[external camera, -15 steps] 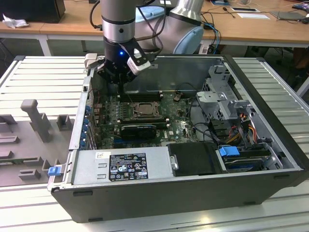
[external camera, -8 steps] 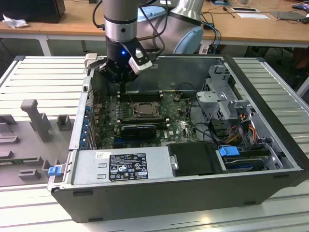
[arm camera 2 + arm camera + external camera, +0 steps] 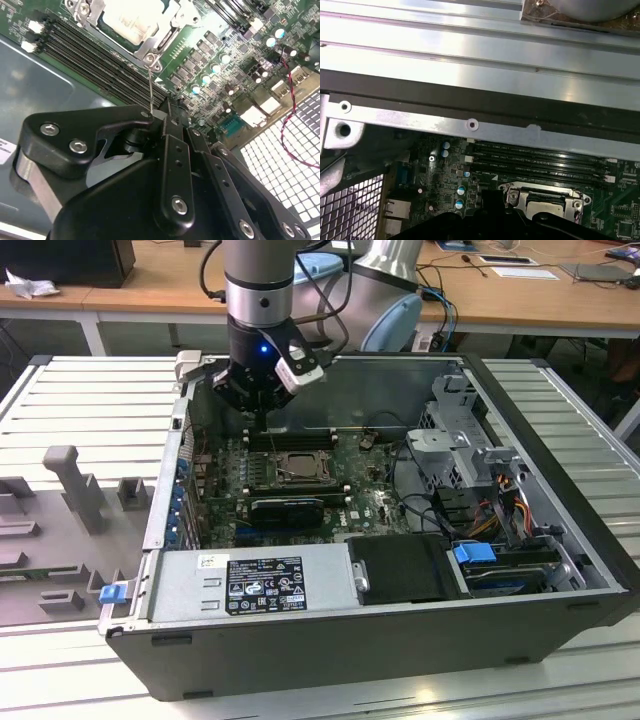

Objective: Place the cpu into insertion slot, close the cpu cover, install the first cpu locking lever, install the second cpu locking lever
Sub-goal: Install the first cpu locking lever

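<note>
I see the cpu (image 3: 131, 17) seated in the insertion slot (image 3: 291, 469), its pale metal top showing through the window of the cpu cover (image 3: 162, 37). The cover lies flat over it. In the first wrist view the chip (image 3: 542, 207) and the cover's frame (image 3: 517, 195) sit just beside the rows of black memory slots (image 3: 540, 160).

From the socket's corner a thin locking lever (image 3: 150, 85) rises straight to my pincer (image 3: 162, 114). As far as I can read the second wrist view, the fingertips are pressed together on the free end of that rod. I cannot tell whether the lever is latched at its foot.

In the exterior view the pincer (image 3: 261, 415) hangs just above the socket, on the side nearer the far wall of the computer case (image 3: 400, 640). The socket lies on the green motherboard (image 3: 360, 502), between the memory slots at the far edge and a long black card (image 3: 288, 508) on the near side. The open case rests on the ribbed metal surface (image 3: 80, 410).
</note>
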You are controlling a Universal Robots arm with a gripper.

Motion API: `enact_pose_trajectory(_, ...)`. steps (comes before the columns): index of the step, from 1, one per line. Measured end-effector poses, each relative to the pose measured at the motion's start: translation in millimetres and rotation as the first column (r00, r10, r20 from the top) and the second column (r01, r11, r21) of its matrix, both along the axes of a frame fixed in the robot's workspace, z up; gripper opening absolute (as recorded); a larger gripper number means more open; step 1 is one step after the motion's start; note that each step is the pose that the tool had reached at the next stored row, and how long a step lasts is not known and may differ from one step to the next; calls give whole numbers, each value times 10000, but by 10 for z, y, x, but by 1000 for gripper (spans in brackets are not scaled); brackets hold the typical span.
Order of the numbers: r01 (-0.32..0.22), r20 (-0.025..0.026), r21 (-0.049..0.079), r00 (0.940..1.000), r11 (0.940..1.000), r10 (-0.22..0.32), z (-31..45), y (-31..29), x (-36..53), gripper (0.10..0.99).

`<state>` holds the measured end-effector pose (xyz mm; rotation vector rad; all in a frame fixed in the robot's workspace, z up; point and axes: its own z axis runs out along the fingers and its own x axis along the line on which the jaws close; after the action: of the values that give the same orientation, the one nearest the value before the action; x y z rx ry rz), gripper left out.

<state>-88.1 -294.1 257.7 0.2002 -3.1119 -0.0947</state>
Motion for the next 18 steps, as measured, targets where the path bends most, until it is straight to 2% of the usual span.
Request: enact_pose_trajectory(18, 2, 0, -1, 10000, 10000, -2, 0, 0, 210, 106)
